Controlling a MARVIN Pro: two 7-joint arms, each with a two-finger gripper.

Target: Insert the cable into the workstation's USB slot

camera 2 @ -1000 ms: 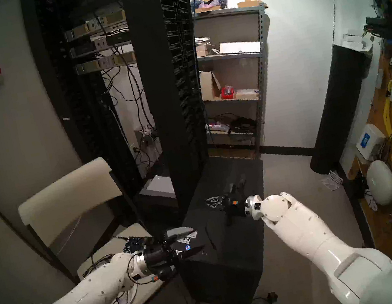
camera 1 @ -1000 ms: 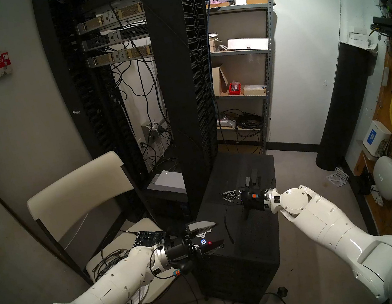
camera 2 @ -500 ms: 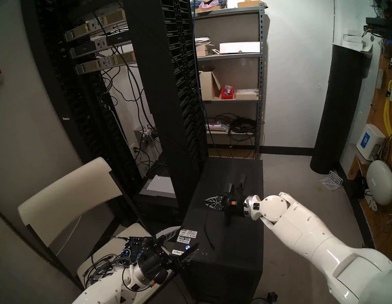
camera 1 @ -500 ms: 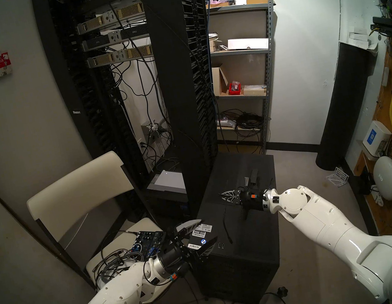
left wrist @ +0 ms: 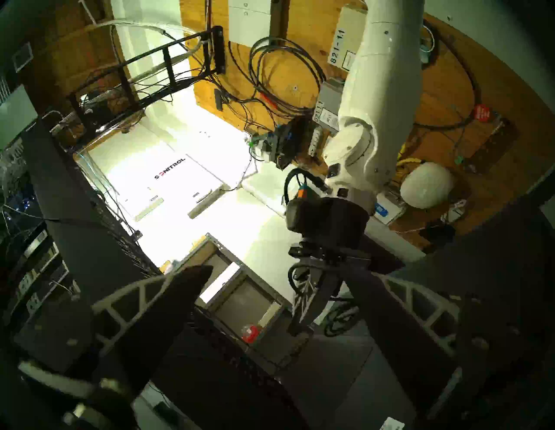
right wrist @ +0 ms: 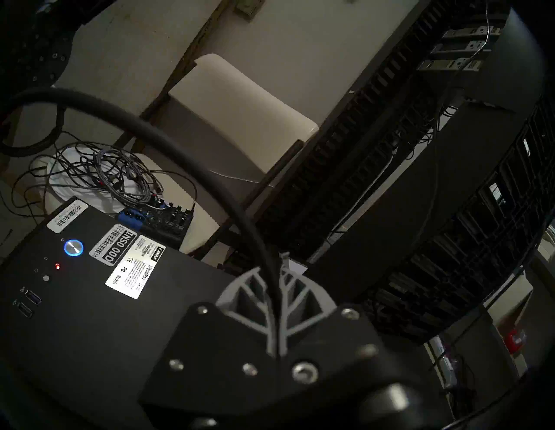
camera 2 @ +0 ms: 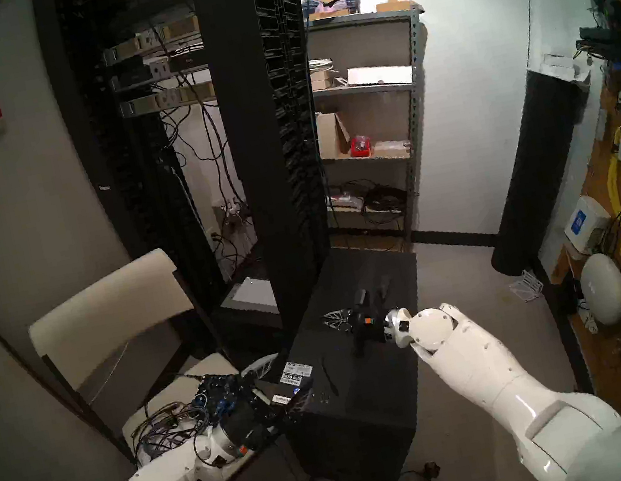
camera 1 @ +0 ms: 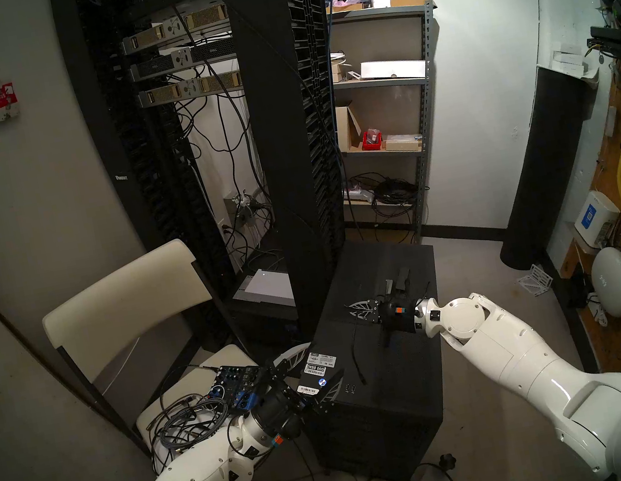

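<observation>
Fingers of the right gripper (camera 1: 358, 310) are clenched on the black cable (camera 1: 355, 354), whose free plug dangles above the workstation (camera 1: 399, 379) top — near the two USB slots (right wrist: 29, 302), not in them. Left gripper (camera 1: 315, 369) hangs spread and empty at the front corner, so insertion is still ahead.

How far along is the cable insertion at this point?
Done: the right end effector is shut on the cable, pinching it above the workstation top. In hand: the plug end hangs loose near the front edge, close to the USB slots but not in them. Left: align the plug and push it in. The left end effector is open and empty beside the front corner.
</observation>
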